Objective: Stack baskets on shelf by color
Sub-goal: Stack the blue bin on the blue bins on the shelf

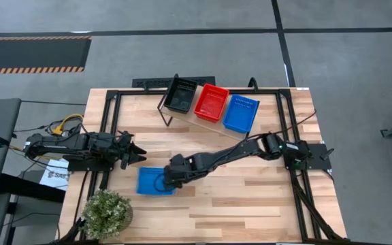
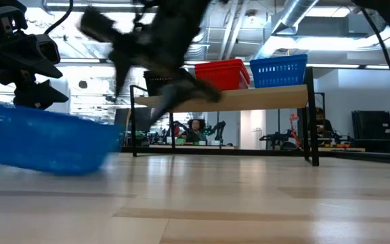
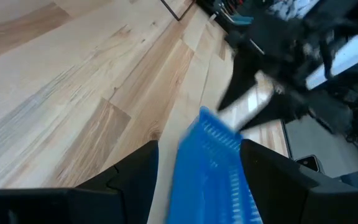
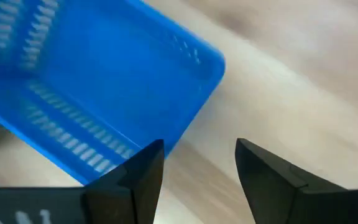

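One blue basket (image 1: 152,182) lies flat on the tabletop near its left side, also seen in the low view (image 2: 42,146). On the shelf (image 1: 208,124) stand a black basket (image 1: 181,95), a red basket (image 1: 211,102) and a blue basket (image 1: 241,113) side by side. My right gripper (image 1: 167,178) (image 4: 197,162) is open, low at the loose basket's right end, and the basket's corner (image 4: 213,59) lies ahead of it. My left gripper (image 1: 139,155) (image 3: 197,168) is open and hovers above the basket's far left side. My right gripper has one finger (image 4: 143,167) standing at the loose blue basket's outer wall (image 4: 166,134) near a corner, and the other finger is over bare table. I cannot tell whether the finger touches the wall.
A small potted plant (image 1: 106,212) stands at the near left corner. The shelf's black rod legs (image 2: 311,122) stand along the far edge. Bare wooden tabletop (image 1: 250,197) stretches across the near right. Black frame rails (image 1: 288,122) run along the table's sides.
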